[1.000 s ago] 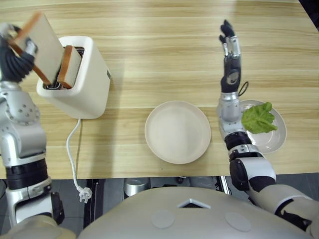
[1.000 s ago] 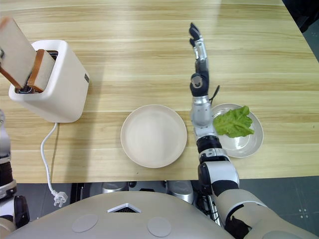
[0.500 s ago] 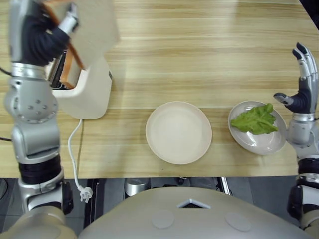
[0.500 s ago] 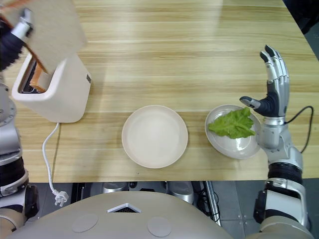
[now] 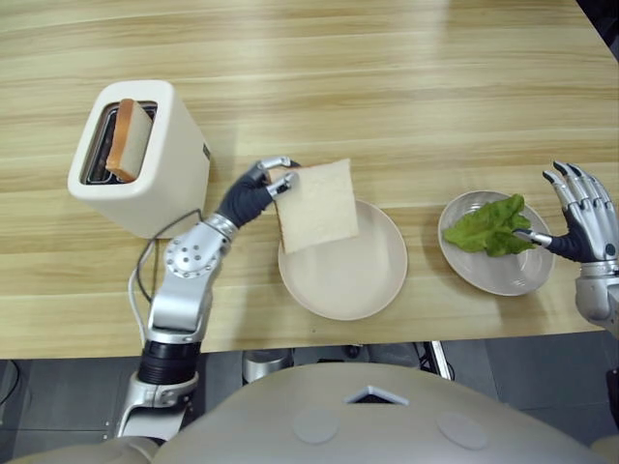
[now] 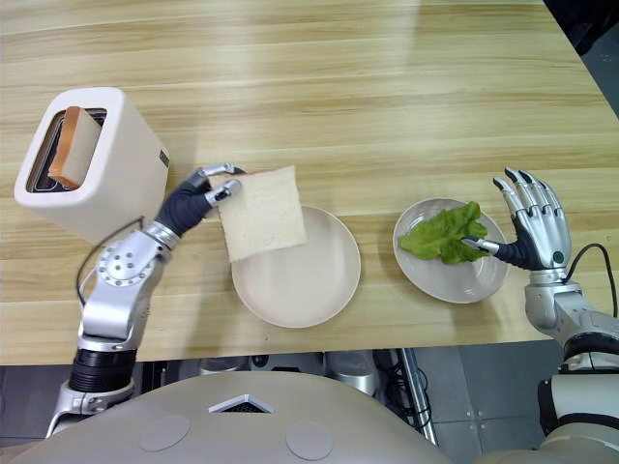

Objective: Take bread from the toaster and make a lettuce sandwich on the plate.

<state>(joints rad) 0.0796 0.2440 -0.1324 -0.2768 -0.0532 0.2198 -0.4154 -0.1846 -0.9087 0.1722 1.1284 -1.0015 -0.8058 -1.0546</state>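
My left hand [image 5: 253, 189] is shut on the left edge of a white bread slice [image 5: 317, 204], holding it over the upper left part of the beige plate [image 5: 360, 280]. The white toaster [image 5: 155, 174] stands at the left with a second, brown-crusted slice [image 5: 127, 139] upright in its slot. A lettuce leaf [image 5: 488, 226] lies in a small grey bowl [image 5: 503, 281] at the right. My right hand [image 5: 580, 217] is open just right of that bowl, its thumb tip at the leaf's edge.
The toaster's white power cord [image 5: 141, 280] runs down from the toaster, passing behind my left forearm towards the table's front edge. Bare wooden tabletop [image 5: 387, 87] stretches across the far half.
My left hand has carried the bread slice from above the toaster down and right to the plate. My right hand has lowered beside the lettuce bowl. The view has shifted a little.
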